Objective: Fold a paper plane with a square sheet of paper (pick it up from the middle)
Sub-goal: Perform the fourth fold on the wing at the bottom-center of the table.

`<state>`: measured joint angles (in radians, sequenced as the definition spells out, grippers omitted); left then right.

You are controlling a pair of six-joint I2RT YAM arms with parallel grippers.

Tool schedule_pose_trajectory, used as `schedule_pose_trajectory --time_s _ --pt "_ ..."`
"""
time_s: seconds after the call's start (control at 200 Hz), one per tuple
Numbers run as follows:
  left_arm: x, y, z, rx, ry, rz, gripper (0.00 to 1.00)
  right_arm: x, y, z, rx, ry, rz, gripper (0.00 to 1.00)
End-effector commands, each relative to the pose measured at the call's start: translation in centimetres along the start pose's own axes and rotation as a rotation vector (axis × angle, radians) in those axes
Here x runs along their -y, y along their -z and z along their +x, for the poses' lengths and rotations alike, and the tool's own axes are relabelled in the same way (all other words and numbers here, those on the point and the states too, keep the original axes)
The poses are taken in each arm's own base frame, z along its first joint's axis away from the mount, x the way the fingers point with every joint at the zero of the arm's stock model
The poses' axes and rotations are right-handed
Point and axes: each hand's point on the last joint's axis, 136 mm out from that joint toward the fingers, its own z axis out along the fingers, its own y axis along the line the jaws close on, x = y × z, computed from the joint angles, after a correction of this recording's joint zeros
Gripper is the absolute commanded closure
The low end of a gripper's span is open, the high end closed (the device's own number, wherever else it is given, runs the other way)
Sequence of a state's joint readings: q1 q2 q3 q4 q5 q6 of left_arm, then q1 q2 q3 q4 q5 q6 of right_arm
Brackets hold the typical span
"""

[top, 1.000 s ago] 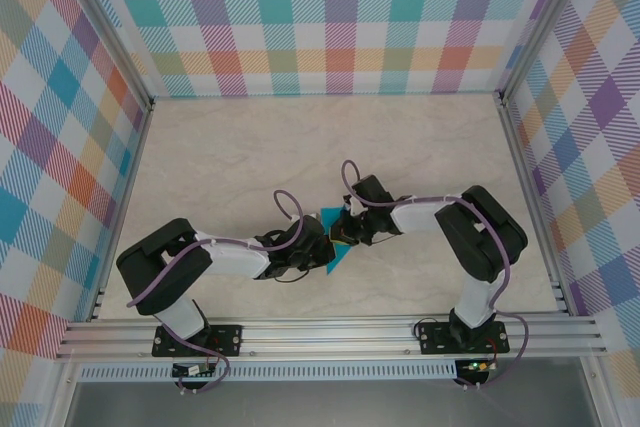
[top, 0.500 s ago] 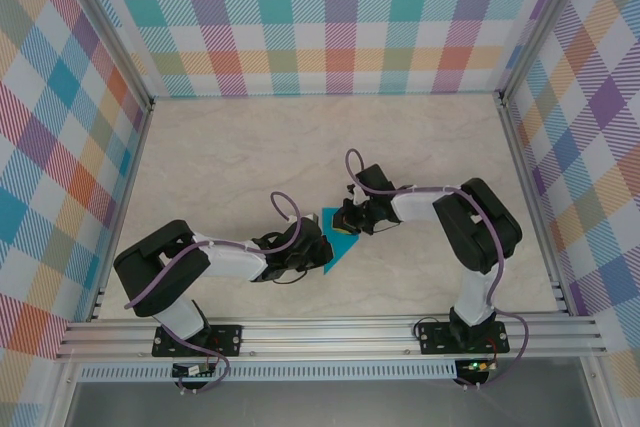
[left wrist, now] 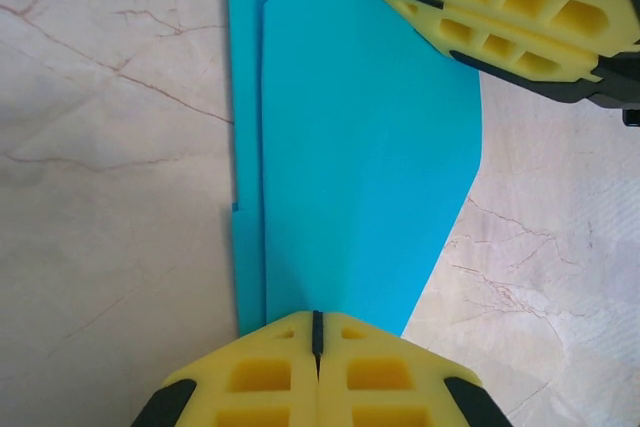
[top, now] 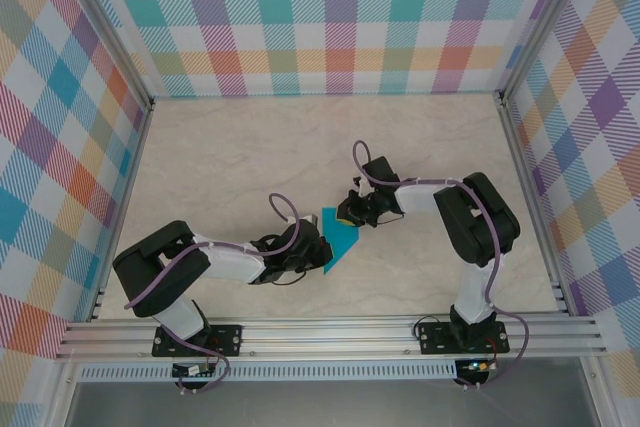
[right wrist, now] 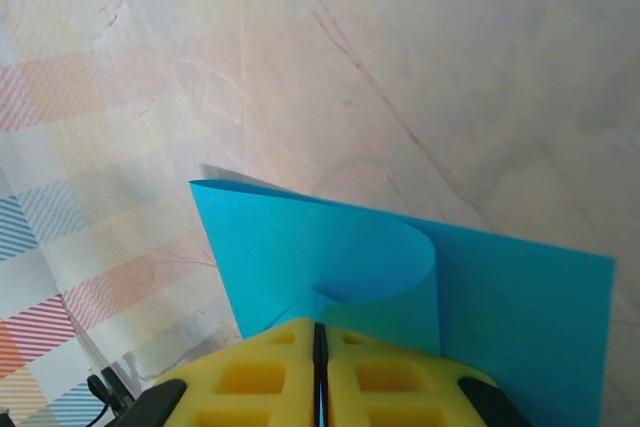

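Right gripper (right wrist: pixel 320 339) – jaws slightly apart, resting against a curled flap of the square sheet of paper (right wrist: pixel 500 297). The flap rises off the flat layer and rolls back into the fingertips.

Left gripper (left wrist: pixel 315 335) – jaws together with no gap. Its tips sit on the near end of the sheet (left wrist: pixel 350 147), apparently pinning it rather than pinching it.

Sheet (top: pixel 343 240): teal, part-folded with an angled edge, flat on the table (top: pixel 230 167) at mid-table between the two grippers.

Key relation: the long axis runs from the left tips straight away toward the right fingers (left wrist: pixel 500 17), which meet it at the far corner. The right gripper is the nearer one to the free flap.

Arm pose: both forearms lie low and converge on the centre, elbows outboard, wrists pitched down onto the paper.

Judgement: the coming move slides the right fingertips along the fold, pressing it flat.
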<state>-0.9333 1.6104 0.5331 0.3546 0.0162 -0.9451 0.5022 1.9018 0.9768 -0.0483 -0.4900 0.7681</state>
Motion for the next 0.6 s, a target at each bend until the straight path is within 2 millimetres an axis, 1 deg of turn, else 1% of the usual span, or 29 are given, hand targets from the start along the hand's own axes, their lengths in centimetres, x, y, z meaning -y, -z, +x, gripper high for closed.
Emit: schedule_pose_trajectory --time_s 0.0,0.245,0.38,0.595 --pt "-13.0 2.4 7.2 -0.252 -0.018 -0.437 1.0 2.5 0.1 -3.6 0.114 0.002 0.081 0.9" --pt "-13.2 2.5 7.3 -0.257 -0.02 -0.44 1.0 2.7 1.0 -5.1 0.144 0.004 0.068 0.9" --pt "-13.3 2.5 7.4 -0.261 -0.021 -0.44 1.0 3.1 1.2 -5.6 0.155 0.003 0.074 0.89" --pt "-13.3 2.5 7.5 -0.266 -0.021 -0.439 1.0 3.2 1.4 -6.1 0.164 0.017 0.1 0.89"
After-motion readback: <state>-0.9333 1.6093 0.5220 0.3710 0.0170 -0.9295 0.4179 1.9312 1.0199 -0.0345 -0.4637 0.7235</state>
